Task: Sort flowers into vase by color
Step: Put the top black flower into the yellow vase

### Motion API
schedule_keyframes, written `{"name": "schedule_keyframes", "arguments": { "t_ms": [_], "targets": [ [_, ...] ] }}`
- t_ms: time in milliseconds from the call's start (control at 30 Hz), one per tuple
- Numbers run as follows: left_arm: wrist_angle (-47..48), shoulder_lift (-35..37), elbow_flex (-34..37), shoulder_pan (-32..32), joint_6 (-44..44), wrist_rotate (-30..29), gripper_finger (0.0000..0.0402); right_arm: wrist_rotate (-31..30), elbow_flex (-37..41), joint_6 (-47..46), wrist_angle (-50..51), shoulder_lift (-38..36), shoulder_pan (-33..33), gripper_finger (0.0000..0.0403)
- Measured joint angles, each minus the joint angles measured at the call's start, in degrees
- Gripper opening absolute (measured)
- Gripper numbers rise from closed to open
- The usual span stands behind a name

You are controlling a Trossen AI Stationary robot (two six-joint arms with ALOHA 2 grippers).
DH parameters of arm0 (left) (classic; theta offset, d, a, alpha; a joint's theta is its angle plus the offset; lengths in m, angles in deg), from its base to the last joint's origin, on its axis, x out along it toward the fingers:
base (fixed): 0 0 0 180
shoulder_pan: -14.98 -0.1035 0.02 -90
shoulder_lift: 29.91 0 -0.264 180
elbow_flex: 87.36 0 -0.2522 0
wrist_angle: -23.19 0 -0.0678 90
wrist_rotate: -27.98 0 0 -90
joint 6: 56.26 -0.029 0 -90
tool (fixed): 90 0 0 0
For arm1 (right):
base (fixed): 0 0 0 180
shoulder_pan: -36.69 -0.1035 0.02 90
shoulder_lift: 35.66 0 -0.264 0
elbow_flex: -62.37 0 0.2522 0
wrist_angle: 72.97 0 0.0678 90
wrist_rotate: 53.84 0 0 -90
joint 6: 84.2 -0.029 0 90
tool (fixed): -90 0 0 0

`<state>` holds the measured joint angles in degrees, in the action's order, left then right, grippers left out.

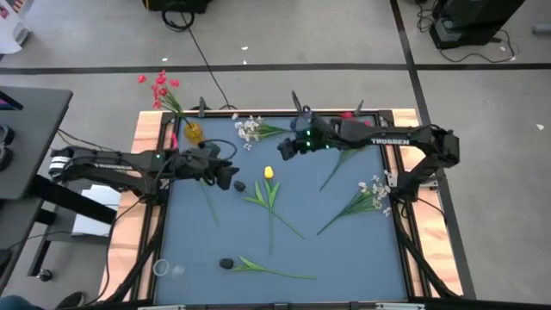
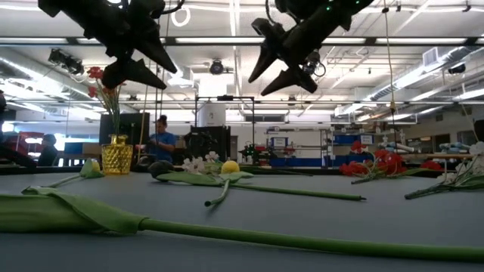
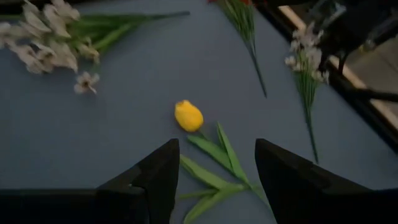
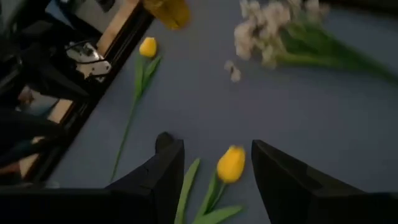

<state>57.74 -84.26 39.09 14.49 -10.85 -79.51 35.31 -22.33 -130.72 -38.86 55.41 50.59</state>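
High view: my left gripper and right gripper hover over the table, both empty, fingers apart. Yellow tulip lies mid-table between them. Red flowers stand in the yellow vase, far-left corner.

Low view: both hang well above the mat.

Wrist views: tulip head ahead of open fingers.

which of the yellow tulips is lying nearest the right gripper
The yellow tulip at the table's middle, lying almost under the open right gripper. The other tulip lies by the table's left edge near the left arm.
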Motion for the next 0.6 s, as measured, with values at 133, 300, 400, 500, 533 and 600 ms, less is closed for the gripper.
{"name": "schedule_keyframes", "arguments": {
  "t_ms": [133,300,400,500,533,600],
  "targets": [
    [2.5,-0.9,0.0,2.4,0.6,0.1,0.0215,-3.4,1.6,-5.7,0.0,0.5,-5.2,0.0189],
    [8.4,-0.8,0.0,6.5,2.6,2.4,0.0215,-7.5,1.6,-14.2,-2.8,4.4,-11.2,0.0169],
    [10.7,-0.7,0.0,10.6,4.7,3.6,0.0215,-8.7,1.6,-20.3,-3.5,7.2,-14.1,0.016],
    [13.8,-0.7,0.0,15.2,6.6,3.7,0.0215,-9.6,1.6,-23.9,-2.8,9.7,-16.6,0.0154],
    [14.5,-0.7,0.0,16.8,7.7,3.6,0.0215,-9.6,1.6,-25.4,-2.3,10.5,-17.3,0.0153],
    [16.3,-0.8,0.0,19.7,9.8,3.2,0.0215,-9.6,1.6,-28.1,-1.9,11.8,-18.9,0.015]
  ]
}}
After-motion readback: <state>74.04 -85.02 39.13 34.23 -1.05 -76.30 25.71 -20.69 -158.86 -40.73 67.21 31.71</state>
